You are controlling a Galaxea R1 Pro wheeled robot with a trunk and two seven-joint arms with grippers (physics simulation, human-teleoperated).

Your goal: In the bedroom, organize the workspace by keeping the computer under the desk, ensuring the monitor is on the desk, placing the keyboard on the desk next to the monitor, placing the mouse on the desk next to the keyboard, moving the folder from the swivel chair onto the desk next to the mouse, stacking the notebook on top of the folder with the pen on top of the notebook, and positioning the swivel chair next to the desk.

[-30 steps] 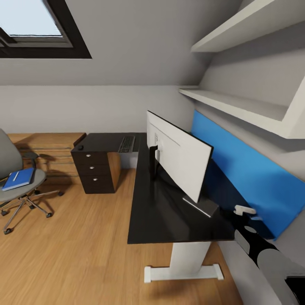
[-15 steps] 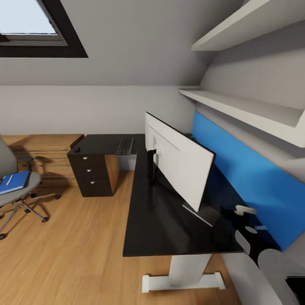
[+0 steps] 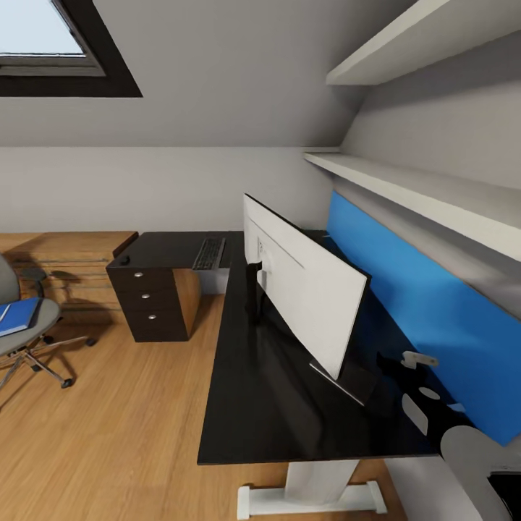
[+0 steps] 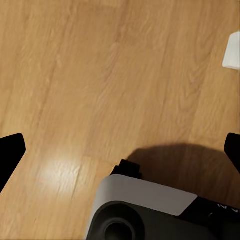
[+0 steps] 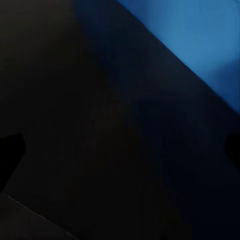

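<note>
Camera has swung right: one monitor (image 3: pixel 307 289), one keyboard (image 3: pixel 209 253), both hands apparently spread.

An attic home office is shown. It is marked by a dark-framed skylight (image 3: pixel 61 47), sloped grey walls (image 3: pixel 217 79), a glossy black L-shaped desk (image 3: pixel 275 391) and a wide white-backed monitor (image 3: pixel 307 289).

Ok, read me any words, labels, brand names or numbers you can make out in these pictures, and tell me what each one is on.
No text can be read here.
The keyboard is too small and blurred for its key legends to be read.
The white back of the monitor shows no logo or label.
The blue folder on the swivel chair shows no print.
The blue wall panel is plain.
</note>
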